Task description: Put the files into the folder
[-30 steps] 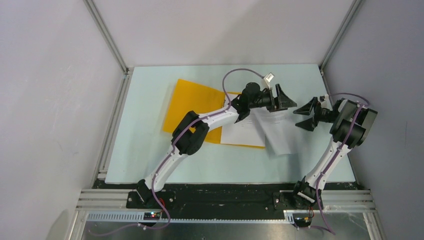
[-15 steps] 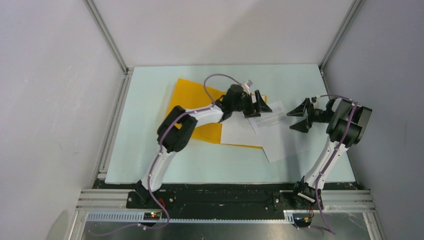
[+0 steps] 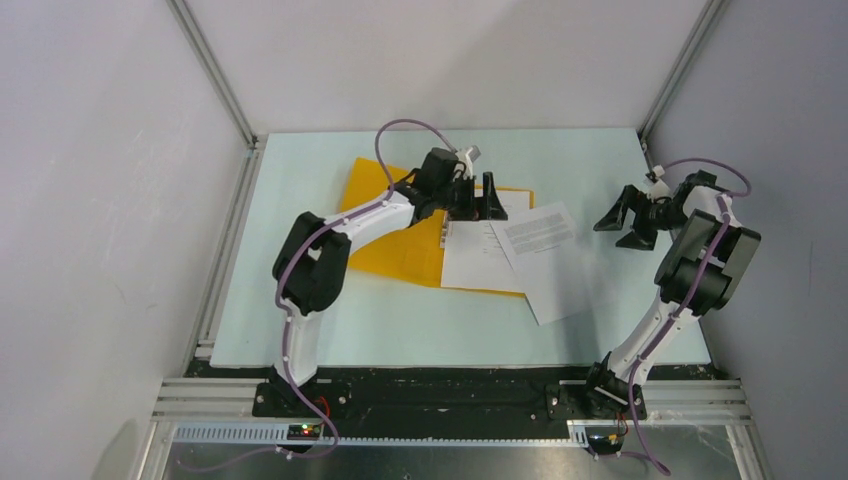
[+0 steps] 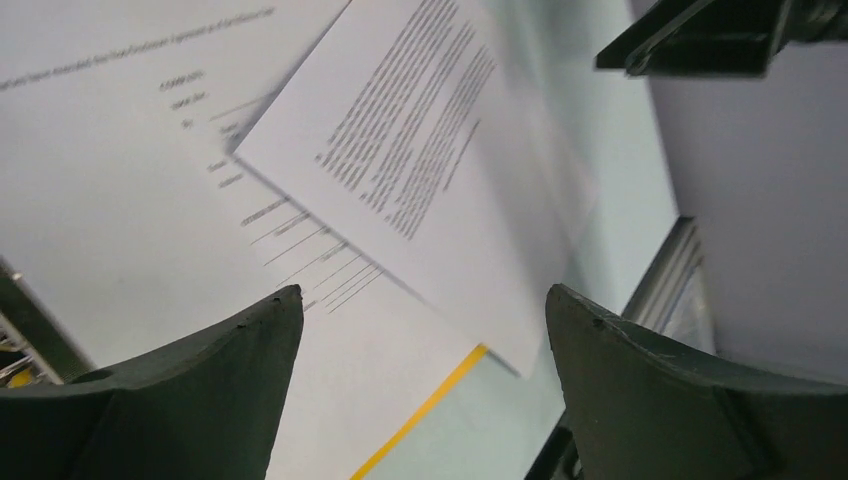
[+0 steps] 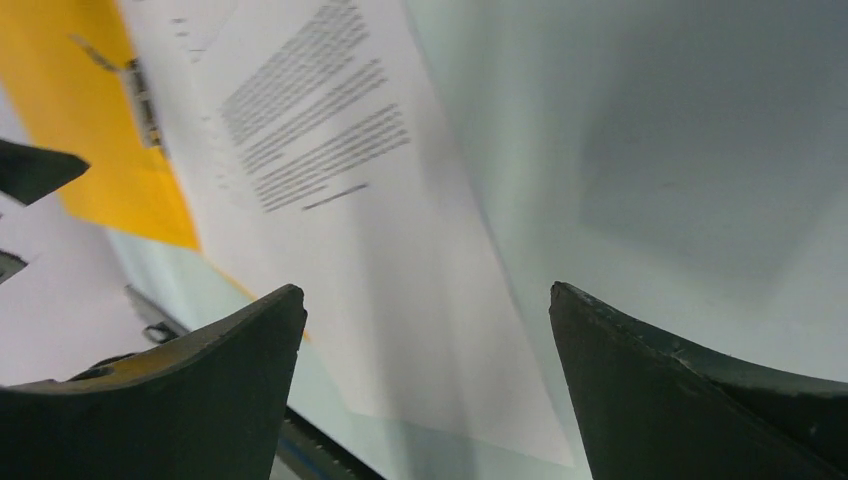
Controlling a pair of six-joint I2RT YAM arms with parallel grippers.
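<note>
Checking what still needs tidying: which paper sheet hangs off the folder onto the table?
The tilted top sheet, the one farther right. It overlaps the straight sheet, which lies within the edges of the orange folder.

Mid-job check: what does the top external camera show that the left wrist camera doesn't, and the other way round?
Only top external: most of the orange folder, the right hand open off to the right and clear of the papers, and the tilted sheet overhanging the folder onto the table.
Only left wrist: the printed lines close up, and the left hand open with nothing between its fingers.
Both: the tilted sheet lying over the flat sheet, which rests on the folder.
</note>
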